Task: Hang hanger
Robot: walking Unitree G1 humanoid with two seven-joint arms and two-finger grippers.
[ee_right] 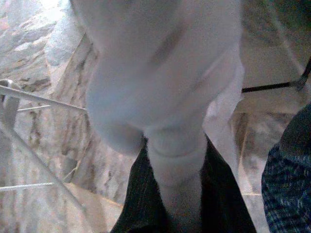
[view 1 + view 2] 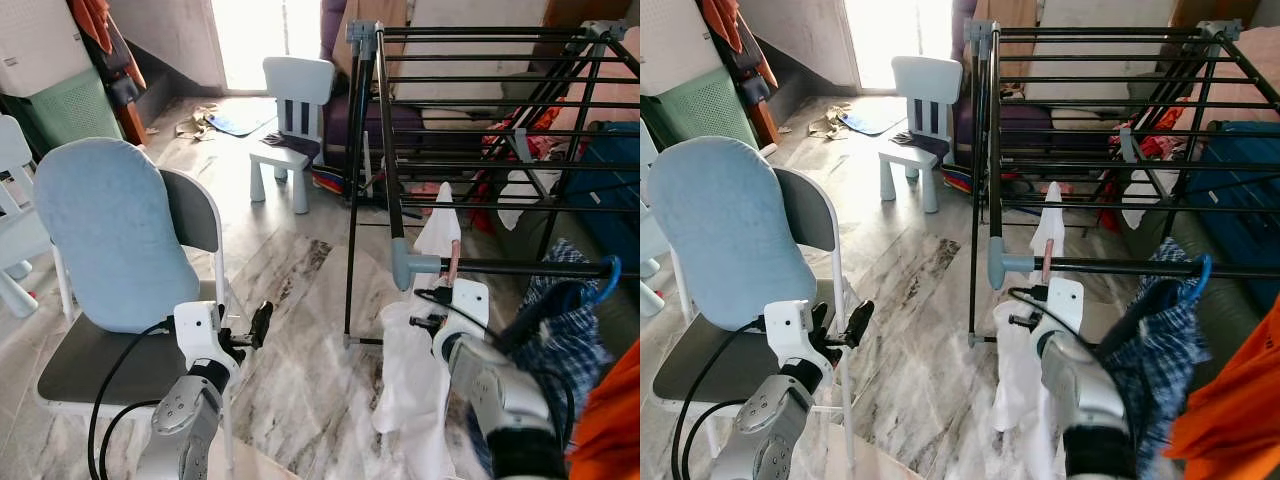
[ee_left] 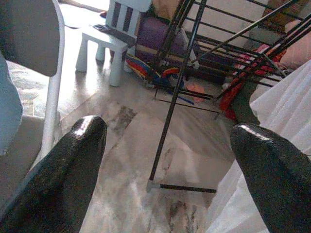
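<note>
Gripping white garment (image 2: 412, 375): right hand (image 2: 440, 300) at rack rail (image 2: 520, 266) end | left hand (image 3: 170, 160) spread, open floor ahead

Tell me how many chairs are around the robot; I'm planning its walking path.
3 at least: a padded chair with a blue cushion at its left, a small white child's chair ahead near the drying rack, and part of a white chair at far left. Others may be hidden.
</note>
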